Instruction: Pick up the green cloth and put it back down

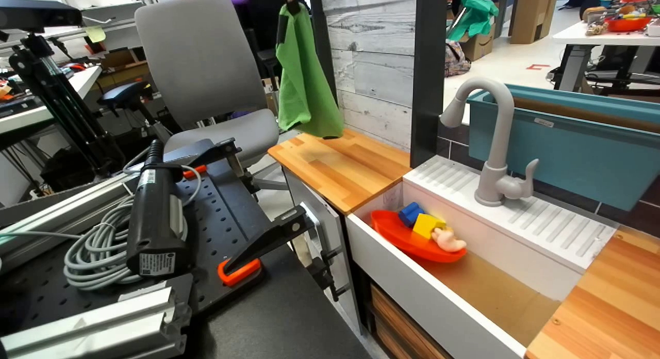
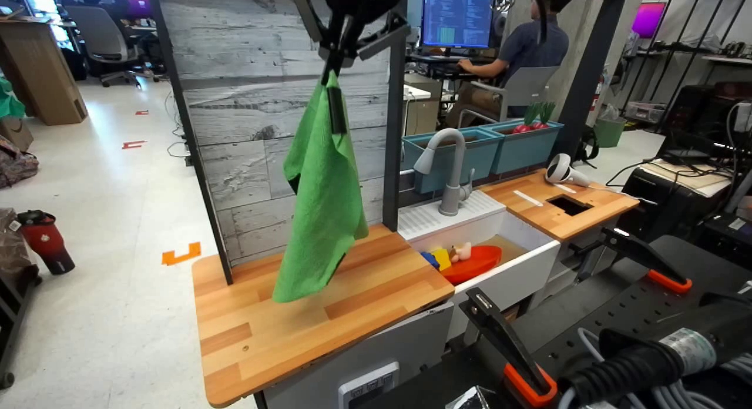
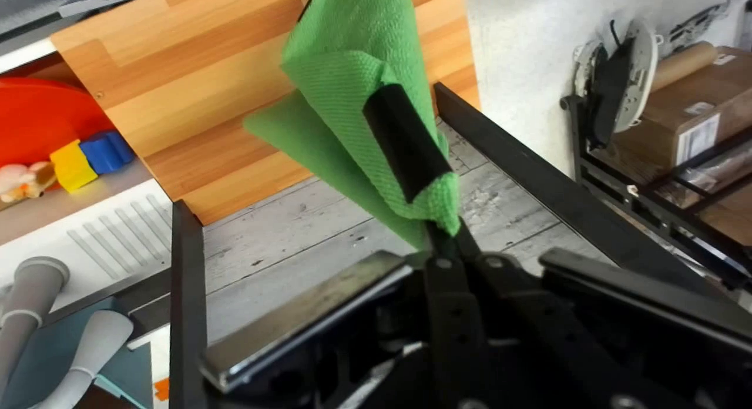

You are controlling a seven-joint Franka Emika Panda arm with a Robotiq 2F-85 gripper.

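The hand [image 2: 332,71] is clenched on the gathered upper end of the green cloth [image 2: 323,203], which hangs down below it. In both exterior views the cloth dangles over the wooden worktop [image 2: 270,350], near the wood-plank panel [image 2: 235,121], with a soft shadow on the wood underneath. The wrist view looks along it: pinched small at the hand, broader farther away, one flap folded out to the side. The fabric is bright green with a fine, slightly ribbed surface. It falls in loose lengthwise folds from a narrow top and ends in an uneven, slanting hem. A black strip [image 3: 408,141] lies along it near the gripped end, and dark trim shows on parts of its edge.
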